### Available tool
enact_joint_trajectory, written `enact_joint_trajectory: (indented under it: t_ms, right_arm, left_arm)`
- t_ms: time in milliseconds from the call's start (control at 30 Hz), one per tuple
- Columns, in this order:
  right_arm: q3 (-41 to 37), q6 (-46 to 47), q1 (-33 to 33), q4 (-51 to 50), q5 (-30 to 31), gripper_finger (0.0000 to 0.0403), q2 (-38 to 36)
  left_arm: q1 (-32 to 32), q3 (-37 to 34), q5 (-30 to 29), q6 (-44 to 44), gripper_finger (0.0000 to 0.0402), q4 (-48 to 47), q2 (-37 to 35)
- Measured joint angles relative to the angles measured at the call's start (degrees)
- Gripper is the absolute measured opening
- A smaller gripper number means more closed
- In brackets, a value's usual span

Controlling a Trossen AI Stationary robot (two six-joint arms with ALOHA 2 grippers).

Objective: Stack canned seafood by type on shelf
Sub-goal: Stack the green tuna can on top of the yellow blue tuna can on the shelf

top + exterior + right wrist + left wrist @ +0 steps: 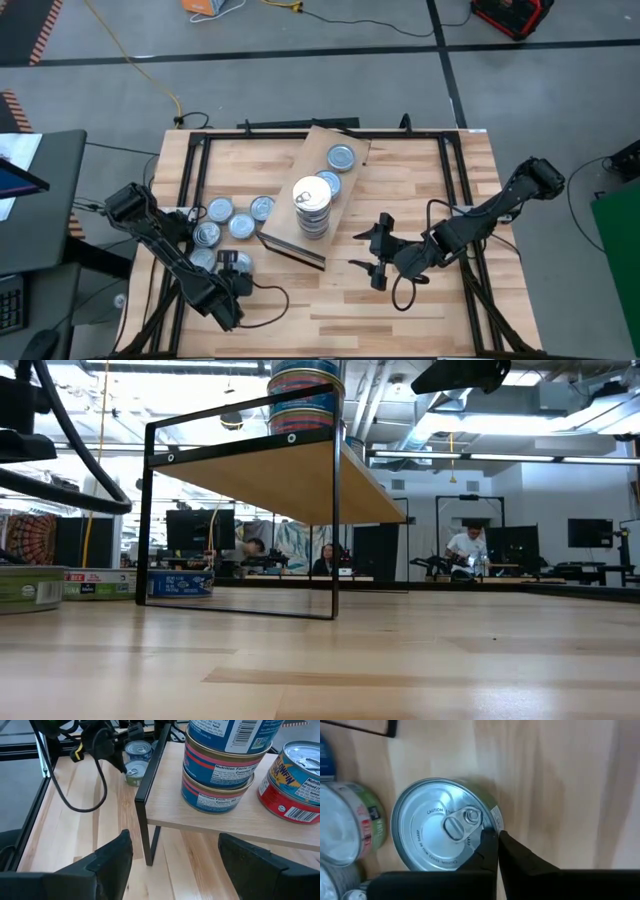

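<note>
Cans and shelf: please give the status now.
Left gripper shut, tips at loose can. Right gripper open, empty, beside shelf. Stack on shelf. Nothing in the way.

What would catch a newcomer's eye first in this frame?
The tall stack of cans standing on the shelf at mid-table, with more cans beyond it on the same board. Left of the shelf a cluster of loose cans lies on the table, where the shut left gripper touches one can's rim.
</note>
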Motion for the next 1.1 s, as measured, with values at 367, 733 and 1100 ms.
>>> enact_joint_trajectory:
  t_ms: [367, 733, 1100]
  right_arm:
    - [0.0, 0.6, 0.0, -0.4, 0.0, 0.0317, 0.0]
    - [0.0, 0.6, 0.0, -0.4, 0.0, 0.0317, 0.0]
    - [0.0, 1.0, 0.0, -0.4, 0.0, 0.0317, 0.0]
  left_arm:
    - [0.0, -0.2, -9.7, -3.7, 0.0000, -1.4, 0.4]
    - [0.0, -1.2, -11.4, -6.4, 0.0000, -1.7, 0.5]
    - [-1.2, -1.3, -5.5, 2.1, 0.0001, 6.3, 0.4]
